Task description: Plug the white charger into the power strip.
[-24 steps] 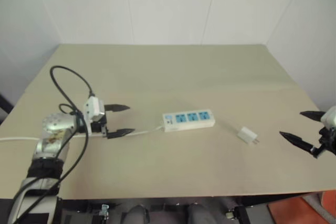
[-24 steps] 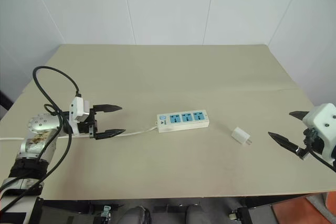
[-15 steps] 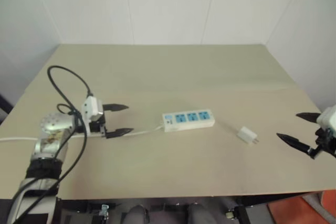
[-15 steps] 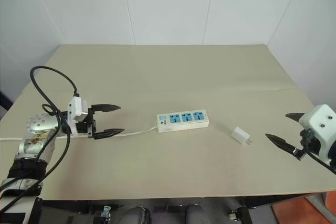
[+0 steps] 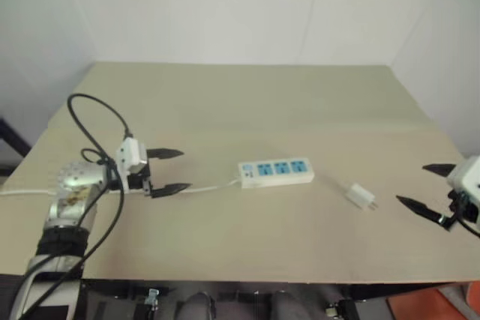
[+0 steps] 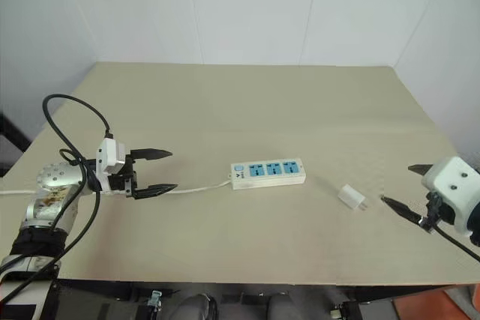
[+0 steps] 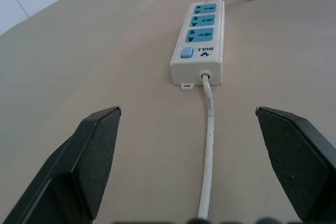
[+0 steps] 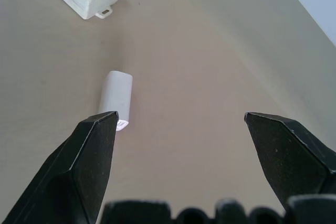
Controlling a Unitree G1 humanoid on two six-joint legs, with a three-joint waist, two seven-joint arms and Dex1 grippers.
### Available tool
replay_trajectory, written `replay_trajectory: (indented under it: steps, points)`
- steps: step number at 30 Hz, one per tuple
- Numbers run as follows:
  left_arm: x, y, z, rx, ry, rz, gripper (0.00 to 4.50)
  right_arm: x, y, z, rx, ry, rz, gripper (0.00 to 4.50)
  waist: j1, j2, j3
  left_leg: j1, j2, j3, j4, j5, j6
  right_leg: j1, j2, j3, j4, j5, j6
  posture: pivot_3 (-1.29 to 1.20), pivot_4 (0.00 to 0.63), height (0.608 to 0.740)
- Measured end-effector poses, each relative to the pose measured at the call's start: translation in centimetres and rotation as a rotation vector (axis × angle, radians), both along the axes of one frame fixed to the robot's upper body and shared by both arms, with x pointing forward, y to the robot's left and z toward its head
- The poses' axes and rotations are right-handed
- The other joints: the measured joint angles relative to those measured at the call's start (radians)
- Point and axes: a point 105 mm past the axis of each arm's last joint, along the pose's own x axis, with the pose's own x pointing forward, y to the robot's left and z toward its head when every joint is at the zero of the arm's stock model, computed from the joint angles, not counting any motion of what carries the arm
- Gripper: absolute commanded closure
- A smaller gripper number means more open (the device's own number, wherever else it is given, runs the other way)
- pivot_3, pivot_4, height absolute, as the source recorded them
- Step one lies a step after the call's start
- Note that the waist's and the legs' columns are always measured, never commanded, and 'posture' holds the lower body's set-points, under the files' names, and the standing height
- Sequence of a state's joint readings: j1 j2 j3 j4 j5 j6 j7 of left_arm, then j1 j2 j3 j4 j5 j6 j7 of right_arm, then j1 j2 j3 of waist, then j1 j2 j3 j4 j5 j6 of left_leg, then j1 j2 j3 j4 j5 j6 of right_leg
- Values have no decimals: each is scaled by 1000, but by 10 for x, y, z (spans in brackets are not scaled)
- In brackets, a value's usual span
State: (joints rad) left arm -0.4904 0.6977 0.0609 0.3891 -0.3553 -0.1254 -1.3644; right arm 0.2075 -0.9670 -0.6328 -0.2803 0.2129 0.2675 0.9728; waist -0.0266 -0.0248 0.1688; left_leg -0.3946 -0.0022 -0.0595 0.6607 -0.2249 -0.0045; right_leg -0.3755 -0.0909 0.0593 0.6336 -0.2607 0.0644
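Small white charger (image 6: 351, 198), prongs outward

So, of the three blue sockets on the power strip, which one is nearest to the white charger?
The end socket farthest from the switch and cord, at the end of the power strip that faces the white charger.

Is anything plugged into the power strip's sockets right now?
No. All three blue sockets on the power strip are empty. The white charger lies apart on the table, between the strip and the open right gripper. The strip's underside is hidden.
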Motion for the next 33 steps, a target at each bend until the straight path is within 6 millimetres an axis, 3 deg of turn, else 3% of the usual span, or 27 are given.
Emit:
replay_trajectory:
  steps: [4, 8, 12, 14, 18, 25, 33]
  points:
    - [3, -2, 0, -16, 1, -3, 21, 0, -3, -2, 6, 10, -19, 0, 14, 0, 0, 0, 0, 2, 0, 0, 0, 0, -1, 1, -1, 0, 0, 0, 150, 740]
    - [21, -17, -1, -87, 4, -36, 21, 4, -3, -1, 47, 49, -40, 0, 21, 0, 0, 0, -1, 2, 0, 0, 0, 1, 0, 1, 0, 0, 0, 0, 150, 740]
    - [45, -58, 8, -177, 3, -131, 21, 13, 10, 16, 124, 96, -16, 0, 19, 0, 0, -1, -1, 3, 0, 0, 0, 0, 0, 1, -2, 0, 1, 0, 150, 740]
    - [51, -80, 8, -182, 22, -183, 21, 17, 20, 22, 76, 152, 17, 0, 15, 0, 0, -5, -1, 3, 0, 0, 0, -3, -1, 1, -2, 0, 1, 0, 150, 740]
    - [53, -115, -9, -103, 88, -259, 21, 30, 31, 22, 18, 241, 57, 0, 2, 0, 0, -12, -1, 4, 1, 0, 0, -13, 0, 3, 0, 1, 1, 0, 150, 740]
    - [53, -137, -22, -14, 96, -274, 21, 52, 46, 35, 18, 212, 94, 0, 3, 0, 1, -12, -2, 5, 2, 0, 0, -15, 0, 5, 5, 0, 2, 0, 150, 740]
    - [61, -143, -41, 42, 79, -163, 21, 50, 62, 36, 27, 195, 112, 0, 13, 0, 1, -12, -2, 5, 2, 0, 0, -16, -1, 5, 7, 0, 2, 0, 150, 740]
